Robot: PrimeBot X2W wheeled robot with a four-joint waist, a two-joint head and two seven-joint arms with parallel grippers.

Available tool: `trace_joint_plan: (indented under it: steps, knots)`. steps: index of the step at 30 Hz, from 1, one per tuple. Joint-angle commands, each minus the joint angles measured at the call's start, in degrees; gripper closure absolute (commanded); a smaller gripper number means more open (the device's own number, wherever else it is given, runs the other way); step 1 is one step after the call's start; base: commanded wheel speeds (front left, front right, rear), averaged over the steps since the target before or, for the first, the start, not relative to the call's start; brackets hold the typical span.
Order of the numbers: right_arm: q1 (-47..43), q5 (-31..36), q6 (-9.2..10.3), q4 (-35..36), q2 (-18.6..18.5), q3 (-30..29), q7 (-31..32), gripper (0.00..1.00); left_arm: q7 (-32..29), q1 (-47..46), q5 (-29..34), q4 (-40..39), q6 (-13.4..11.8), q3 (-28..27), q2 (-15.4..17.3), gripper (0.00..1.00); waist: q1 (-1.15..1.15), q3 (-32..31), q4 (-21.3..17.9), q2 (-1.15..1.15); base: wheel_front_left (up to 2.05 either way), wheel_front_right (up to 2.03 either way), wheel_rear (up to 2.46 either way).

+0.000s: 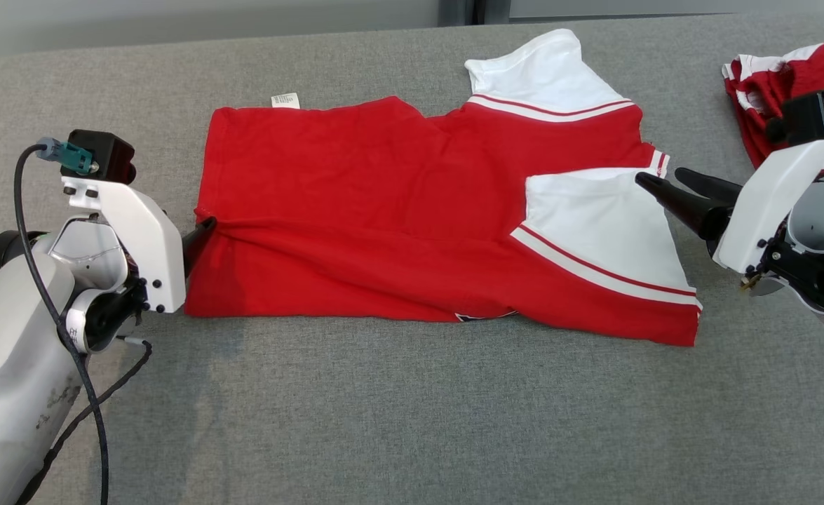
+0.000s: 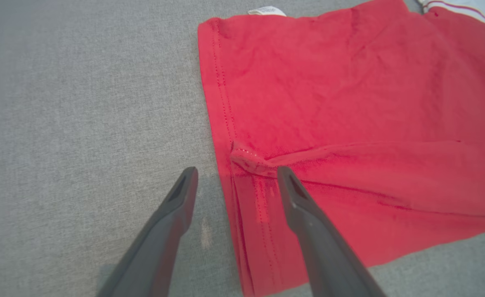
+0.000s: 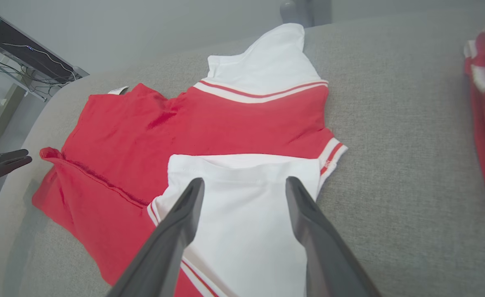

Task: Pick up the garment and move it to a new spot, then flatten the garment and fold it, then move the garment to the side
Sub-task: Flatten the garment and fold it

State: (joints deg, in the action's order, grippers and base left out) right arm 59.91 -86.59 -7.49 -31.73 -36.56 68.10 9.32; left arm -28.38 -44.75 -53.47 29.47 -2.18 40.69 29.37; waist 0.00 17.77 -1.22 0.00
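The garment (image 1: 383,210) is a red shirt with white sleeves, lying spread on the grey fabric surface with its front part folded over itself. My left gripper (image 1: 205,230) is at the shirt's left hem. In the left wrist view it (image 2: 237,171) is open, its fingers straddling a small bunched fold of the hem (image 2: 250,161) and holding nothing. My right gripper (image 1: 658,175) is at the right side, over the near white sleeve (image 1: 594,217). In the right wrist view it (image 3: 244,180) stands open just above that sleeve (image 3: 246,214), gripping nothing.
Another red and white garment (image 1: 790,77) lies bunched at the far right, behind my right wrist. Bare grey surface (image 1: 412,421) stretches in front of the shirt. A shelf with cables (image 3: 19,53) stands beyond the surface's left end.
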Motion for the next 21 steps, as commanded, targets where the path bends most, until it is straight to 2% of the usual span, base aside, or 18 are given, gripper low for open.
trace_joint_plan:
  steps: [1, 9, 16, 21]
  knots:
    - [-1.2, 0.0, -0.02, 0.5, -0.9, -0.3, -0.8, 0.00, 0.3, 1.0, -0.1, -0.6, -0.3, -0.3, 0.7, 0.00, 0.00, -0.7, 0.0, 0.00, 0.00, 0.00, 0.00]
    - [-4.7, -0.7, -0.02, 2.4, -3.1, -0.4, -3.0, 0.00, 1.3, 4.7, -0.4, -3.7, -1.0, -0.4, 3.0, 0.00, 0.00, -3.8, -0.5, 0.00, 0.00, 0.00, 0.00]
    - [-10.7, -1.2, -0.02, 2.7, -5.3, 0.3, -4.6, 0.00, 3.5, 11.3, -0.8, -8.6, -3.0, 0.0, 4.2, 0.00, 0.00, -7.3, -0.8, 0.00, 0.00, 0.00, 0.00]
    - [-14.4, -1.7, -0.02, 1.5, -4.3, 1.0, -5.5, 0.00, 5.7, 15.3, 0.0, -11.7, -5.0, 0.4, 4.7, 0.00, 0.00, -8.4, -1.0, 0.00, 0.00, 0.00, 0.00]
